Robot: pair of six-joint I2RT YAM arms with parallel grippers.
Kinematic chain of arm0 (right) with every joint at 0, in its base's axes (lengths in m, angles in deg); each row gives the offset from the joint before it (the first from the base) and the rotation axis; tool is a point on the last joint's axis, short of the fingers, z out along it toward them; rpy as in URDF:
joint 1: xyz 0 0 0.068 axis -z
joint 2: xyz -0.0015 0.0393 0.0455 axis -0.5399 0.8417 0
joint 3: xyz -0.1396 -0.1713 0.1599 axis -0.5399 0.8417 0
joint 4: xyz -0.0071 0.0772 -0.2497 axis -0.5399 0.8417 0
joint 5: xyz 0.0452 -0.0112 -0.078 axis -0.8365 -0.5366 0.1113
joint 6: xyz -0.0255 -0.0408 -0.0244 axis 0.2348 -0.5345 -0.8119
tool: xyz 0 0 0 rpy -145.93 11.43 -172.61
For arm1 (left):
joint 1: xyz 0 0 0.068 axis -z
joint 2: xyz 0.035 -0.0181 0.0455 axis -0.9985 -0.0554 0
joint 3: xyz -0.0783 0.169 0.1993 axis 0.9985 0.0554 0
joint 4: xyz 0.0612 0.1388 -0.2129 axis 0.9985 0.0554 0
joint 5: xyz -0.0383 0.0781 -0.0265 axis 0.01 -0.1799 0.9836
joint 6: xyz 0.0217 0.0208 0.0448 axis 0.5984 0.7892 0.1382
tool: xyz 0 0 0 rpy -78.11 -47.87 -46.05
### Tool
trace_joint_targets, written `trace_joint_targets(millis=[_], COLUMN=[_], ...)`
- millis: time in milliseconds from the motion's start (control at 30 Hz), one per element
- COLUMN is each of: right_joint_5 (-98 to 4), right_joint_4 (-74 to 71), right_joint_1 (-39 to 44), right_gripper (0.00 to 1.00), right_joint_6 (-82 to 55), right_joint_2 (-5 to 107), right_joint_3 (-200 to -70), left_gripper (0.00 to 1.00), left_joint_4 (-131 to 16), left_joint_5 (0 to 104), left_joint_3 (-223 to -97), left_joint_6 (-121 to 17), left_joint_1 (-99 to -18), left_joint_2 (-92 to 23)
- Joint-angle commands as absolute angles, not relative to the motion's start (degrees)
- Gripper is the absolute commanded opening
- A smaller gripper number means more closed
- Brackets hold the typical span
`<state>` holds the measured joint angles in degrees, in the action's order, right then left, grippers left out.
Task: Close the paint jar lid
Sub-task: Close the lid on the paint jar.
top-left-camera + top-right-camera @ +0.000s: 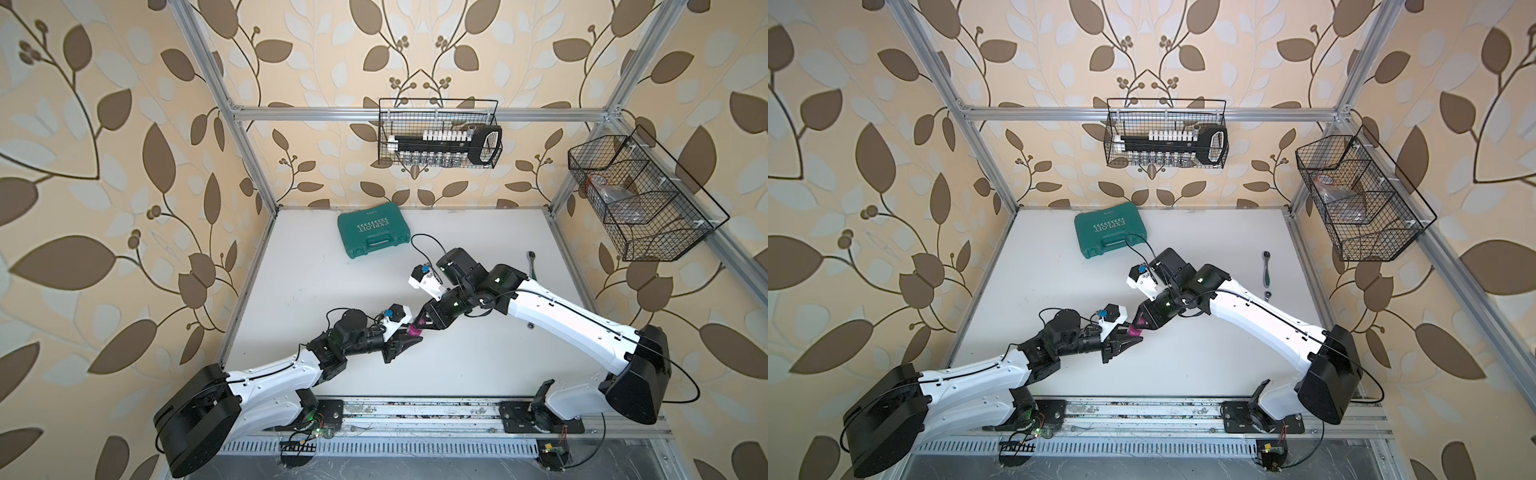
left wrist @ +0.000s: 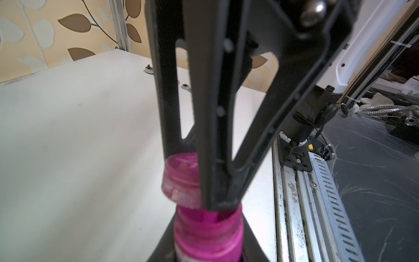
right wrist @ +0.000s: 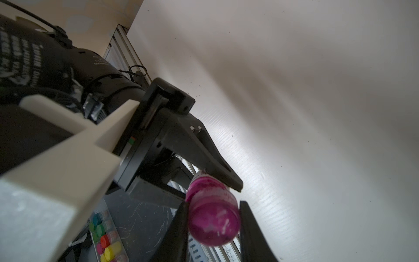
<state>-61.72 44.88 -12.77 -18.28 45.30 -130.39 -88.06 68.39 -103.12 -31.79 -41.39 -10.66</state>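
White tabletop [image 1: 316, 291] in leaf-papered enclosure, green tool case [image 1: 372, 234] at rear. Both arms stretch inward, tips meeting over mid-table: left gripper [image 1: 409, 337] clamped tight on paint jar [image 2: 207, 233], right gripper [image 3: 213, 226] pinching lid [image 2: 179, 181], set askew at jar's mouth.
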Motion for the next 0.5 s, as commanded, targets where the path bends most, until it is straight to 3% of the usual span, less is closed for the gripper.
trace_joint_targets(millis=[0, 467], right_joint_5=[-64.56, -65.82], right_joint_4=[44.67, 44.58], right_joint_1=[-12.83, -12.98], right_gripper=[0.26, 0.28], right_joint_6=[-19.47, -20.19], right_joint_2=[46.29, 48.07], right_joint_3=[-131.43, -131.13], left_gripper=[0.15, 0.15], left_joint_4=[-90.85, -91.26], left_joint_5=[69.51, 70.01], left_joint_3=[-105.03, -104.91], left_joint_6=[-30.84, -30.69], left_joint_1=[-40.97, -40.94], left_joint_2=[-10.30, -10.21])
